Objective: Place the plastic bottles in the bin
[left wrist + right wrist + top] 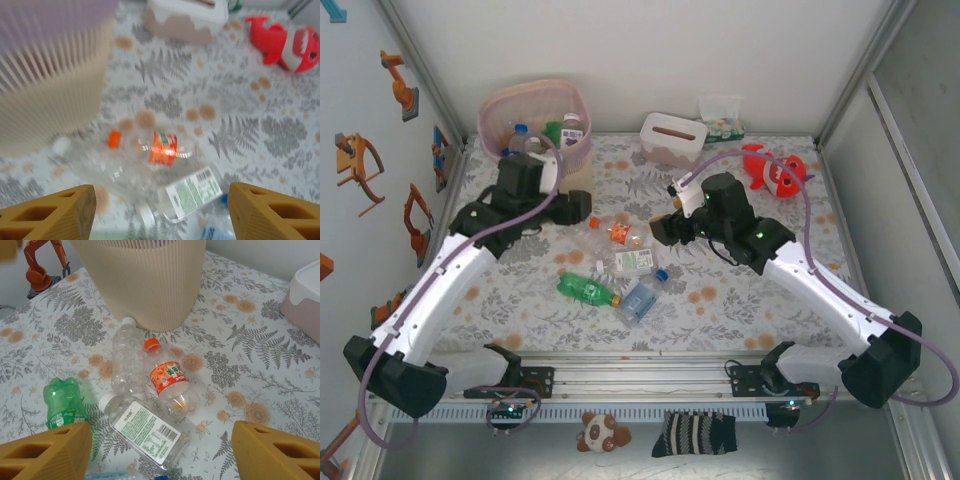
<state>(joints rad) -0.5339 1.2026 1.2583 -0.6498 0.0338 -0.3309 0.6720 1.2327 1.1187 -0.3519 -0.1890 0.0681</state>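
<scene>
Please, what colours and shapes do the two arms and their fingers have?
Both the left arm and the right arm have white links, black joints and a lilac cable along them. The left gripper and the right gripper have orange-tan wedge fingers with cut-out holes.

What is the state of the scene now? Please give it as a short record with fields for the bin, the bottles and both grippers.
bin: beige ribbed bin, far left, pink liner over its rim
bottles inside: several, caps showing
loose bottles: orange-label bottle, clear bottle, green bottle, white-label bottle, all lying near the bin
left gripper: open, empty, above the loose bottles
right gripper: open, empty, above the loose bottles
other things: tissue box, red plush toy, far side
</scene>
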